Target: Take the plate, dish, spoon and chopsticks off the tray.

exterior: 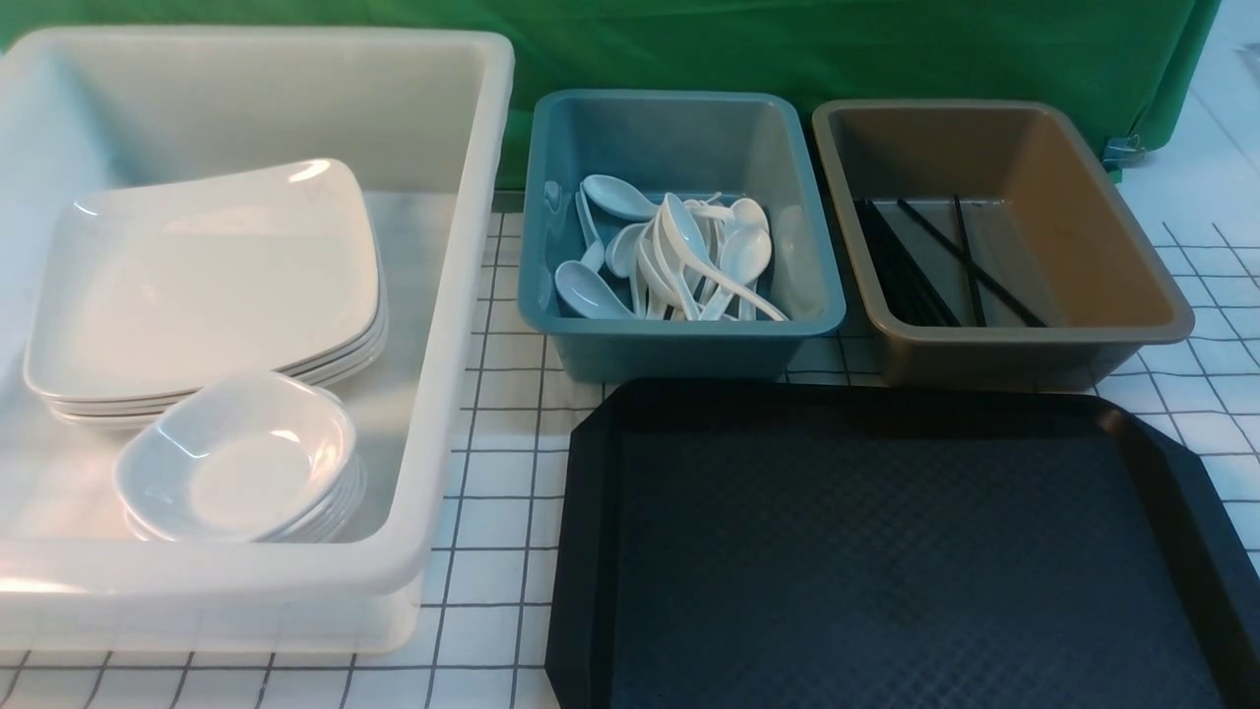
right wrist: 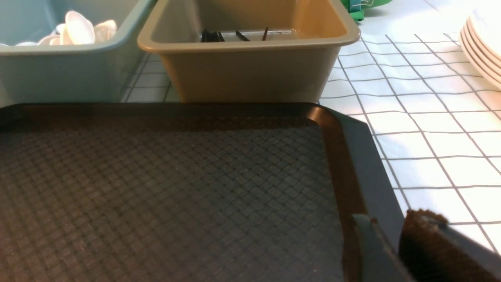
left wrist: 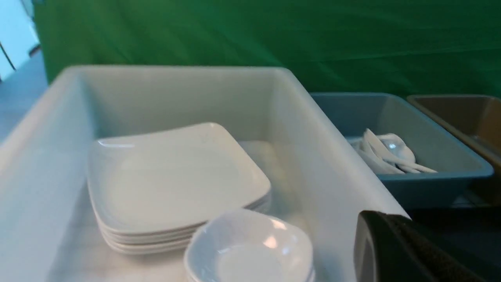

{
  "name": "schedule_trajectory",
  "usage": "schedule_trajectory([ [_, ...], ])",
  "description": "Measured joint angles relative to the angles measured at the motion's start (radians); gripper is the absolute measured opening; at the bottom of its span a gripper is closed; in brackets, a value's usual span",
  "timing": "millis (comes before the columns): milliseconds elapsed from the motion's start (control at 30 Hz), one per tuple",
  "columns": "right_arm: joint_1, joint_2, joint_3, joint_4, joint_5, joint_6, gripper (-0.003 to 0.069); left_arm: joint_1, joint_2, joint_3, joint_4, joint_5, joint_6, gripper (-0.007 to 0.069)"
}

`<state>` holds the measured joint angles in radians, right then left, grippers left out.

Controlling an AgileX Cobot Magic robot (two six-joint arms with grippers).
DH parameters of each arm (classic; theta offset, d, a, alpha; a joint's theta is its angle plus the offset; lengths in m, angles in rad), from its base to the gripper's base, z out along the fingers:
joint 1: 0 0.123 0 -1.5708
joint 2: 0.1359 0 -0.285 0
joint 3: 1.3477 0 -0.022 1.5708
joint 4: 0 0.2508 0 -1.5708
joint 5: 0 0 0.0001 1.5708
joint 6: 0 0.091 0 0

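Sorted by kind around the bare tray (exterior: 886, 551), the plate (exterior: 207, 286) and dish (exterior: 236, 458) top stacks in the white tub (exterior: 463, 295) to its left, the spoon (exterior: 689, 256) lies among others in the teal tub (exterior: 679, 345) behind it, the chopsticks (exterior: 935, 266) lie in the brown tub (exterior: 1132, 325), the left end effector (left wrist: 391, 250) is clenched empty, and the right end effector (right wrist: 395, 250), at the tray's rim, shows a gap between its jaws and grasps nothing.

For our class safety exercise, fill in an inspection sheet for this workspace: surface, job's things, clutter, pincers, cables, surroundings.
Surface: white gridded cloth, looks clean.
Job's things: tray holds nothing; plates and dishes stacked in white tub; spoons in teal tub; chopsticks in brown tub.
Clutter: another plate stack on the cloth, seen only from the right wrist.
Pincers: left pincer shut; right pincer part open; nothing seen held.
Cables: nothing seen.
Surroundings: green backdrop behind the tubs.
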<state>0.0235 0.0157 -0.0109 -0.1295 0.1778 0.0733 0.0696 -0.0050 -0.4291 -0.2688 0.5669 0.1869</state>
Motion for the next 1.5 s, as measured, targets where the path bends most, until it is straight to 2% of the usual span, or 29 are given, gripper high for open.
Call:
schedule_trajectory([
  [33, 0.000, 0.000, 0.000, 0.000, 0.000, 0.000, 0.0207, 0.000, 0.000, 0.002, 0.001, 0.000, 0.000, 0.0000],
  [100, 0.000, 0.000, 0.000, 0.000, 0.000, 0.000, 0.0215, 0.000, 0.002, 0.060, 0.001, -0.153, 0.000, 0.0000],
  [233, 0.000, 0.000, 0.000, 0.000, 0.000, 0.000, 0.0221, 0.000, 0.003, 0.200, 0.016, -0.321, -0.031, 0.0000],
  [367, 0.000, 0.000, 0.000, 0.000, 0.000, 0.000, 0.0227, -0.001, 0.005, 0.365, 0.150, -0.425, -0.242, 0.0000],
  [433, 0.000, 0.000, 0.000, -0.001, 0.000, 0.000, 0.0230, -0.008, 0.005, 0.418, 0.214, -0.428, -0.316, 0.0000],
  [533, 0.000, 0.000, 0.000, -0.001, 0.000, 0.000, 0.0236, -0.029, 0.005, 0.434, 0.254, -0.415, -0.341, 0.0000],
  [767, 0.000, 0.000, 0.000, -0.001, 0.000, 0.000, 0.0239, -0.092, 0.005, 0.436, 0.269, -0.355, -0.269, 0.0000],
  [1500, 0.000, 0.000, 0.000, -0.001, 0.000, 0.000, 0.0240, -0.093, 0.005, 0.436, 0.269, -0.352, -0.257, 0.0003],
])
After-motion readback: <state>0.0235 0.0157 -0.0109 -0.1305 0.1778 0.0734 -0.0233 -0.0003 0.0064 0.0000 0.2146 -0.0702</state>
